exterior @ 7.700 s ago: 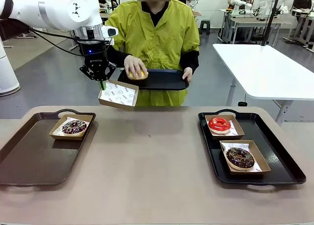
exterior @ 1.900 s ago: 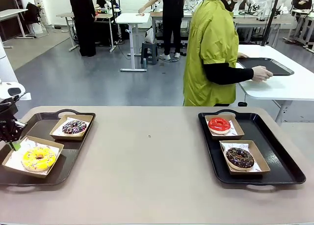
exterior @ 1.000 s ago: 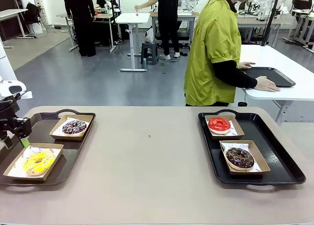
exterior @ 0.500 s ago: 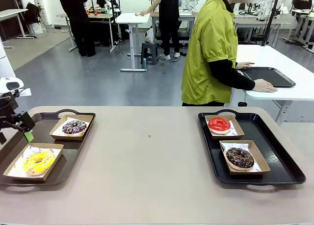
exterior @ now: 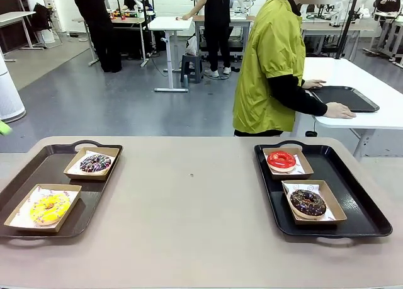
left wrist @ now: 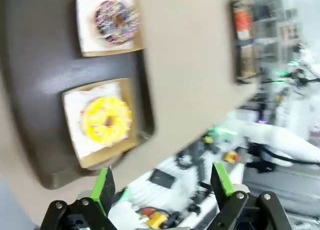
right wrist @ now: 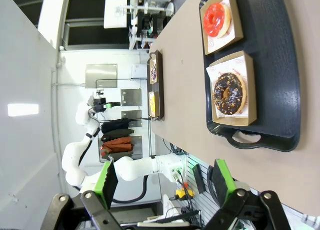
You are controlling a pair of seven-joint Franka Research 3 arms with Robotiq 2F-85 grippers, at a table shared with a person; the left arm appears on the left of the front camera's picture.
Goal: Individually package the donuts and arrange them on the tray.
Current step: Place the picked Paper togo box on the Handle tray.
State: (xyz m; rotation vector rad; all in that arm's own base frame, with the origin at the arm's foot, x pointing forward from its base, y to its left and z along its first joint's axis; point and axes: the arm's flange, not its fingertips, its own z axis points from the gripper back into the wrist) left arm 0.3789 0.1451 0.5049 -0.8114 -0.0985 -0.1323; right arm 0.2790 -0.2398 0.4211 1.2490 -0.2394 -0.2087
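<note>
Left gripper (left wrist: 162, 182) and right gripper (right wrist: 163, 179): jaws spread, empty. Yellow sprinkled ring donut (exterior: 46, 208) and chocolate sprinkled donut (exterior: 95, 162) sit boxed on the brown tray (exterior: 38, 172) at the surface's left edge. Glossy red donut (exterior: 281, 159) and dark chocolate-glazed donut (exterior: 308, 202) sit boxed on the black tray (exterior: 361, 204) at its right edge.

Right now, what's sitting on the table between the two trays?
Nothing: in the front view the stretch of table between the left tray and the right tray is bare, apart from one tiny dark speck.
</note>
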